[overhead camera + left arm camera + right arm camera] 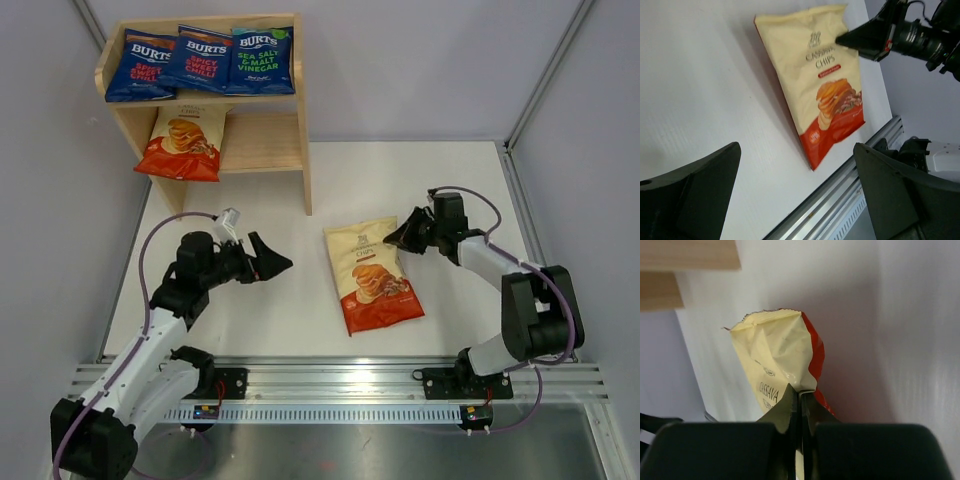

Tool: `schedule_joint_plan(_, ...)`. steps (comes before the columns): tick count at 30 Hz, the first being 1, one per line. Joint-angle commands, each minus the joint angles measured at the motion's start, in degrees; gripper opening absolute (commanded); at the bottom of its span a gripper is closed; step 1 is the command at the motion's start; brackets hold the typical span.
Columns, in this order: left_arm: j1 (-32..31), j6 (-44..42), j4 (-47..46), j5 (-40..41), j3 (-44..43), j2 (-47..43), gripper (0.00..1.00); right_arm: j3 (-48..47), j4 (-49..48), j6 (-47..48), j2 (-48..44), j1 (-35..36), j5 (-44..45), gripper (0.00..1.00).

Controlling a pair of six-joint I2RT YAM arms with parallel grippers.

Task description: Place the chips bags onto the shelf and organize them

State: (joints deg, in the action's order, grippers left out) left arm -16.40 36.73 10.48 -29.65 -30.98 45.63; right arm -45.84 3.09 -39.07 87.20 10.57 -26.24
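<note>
From above: the right gripper clamps the far right corner of the last cassava chips bag, which is tilted mid-table, far end raised, long axis far-to-near, red bottom nearest. Left wrist: the left gripper gapes empty. Right wrist: jaws pinched on the bag's edge. Next, probably a lift far-left to the shelf.

Left blue bag and middle blue bag read "BURTS SPICY SWEET CHILLI"; right blue bag reads "BURTS SEA SALT & MALT VINEGAR"; cream bag reads "CASSAVA CHIPS".
</note>
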Motion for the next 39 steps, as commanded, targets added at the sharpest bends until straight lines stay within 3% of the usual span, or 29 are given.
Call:
schedule_joint_plan(1,-3.5,2.6,-12.3,0.8,3.3,0.2,0.99,1.7,-11.0,-12.5,-8.0,0.3,8.4,0.00)
schedule_joint_plan(5,-7.4,5.3,-22.5,4.9,9.2,-0.8,0.99,3.0,-11.6,-20.8,-14.7,0.6,13.1,0.00)
schedule_joint_plan(11,-13.5,10.0,-49.5,10.0,19.7,2.8,0.99,5.2,-10.6,-31.1,-28.3,0.6,22.8,0.00)
schedule_joint_plan(15,-20.4,9.9,-66.0,15.8,21.6,13.3,0.99,5.1,-9.0,-36.8,-35.2,0.8,27.6,0.00)
schedule_joint_plan(17,-21.9,10.3,-71.5,15.8,21.1,18.2,0.99,4.5,-7.1,-39.1,-38.3,0.8,28.3,0.00)
schedule_joint_plan(24,-27.7,16.3,-106.0,13.4,14.8,40.8,0.99,6.2,-7.7,-47.9,-46.2,1.0,27.6,0.00)
schedule_joint_plan(29,-31.7,17.9,-105.8,15.6,6.0,48.8,0.99,6.7,-6.5,-51.3,-51.6,1.2,28.4,0.00)
schedule_joint_plan(39,-38.3,14.3,-105.9,19.3,-3.7,48.9,0.99,7.8,-6.0,-52.5,-55.8,1.4,30.3,0.00)
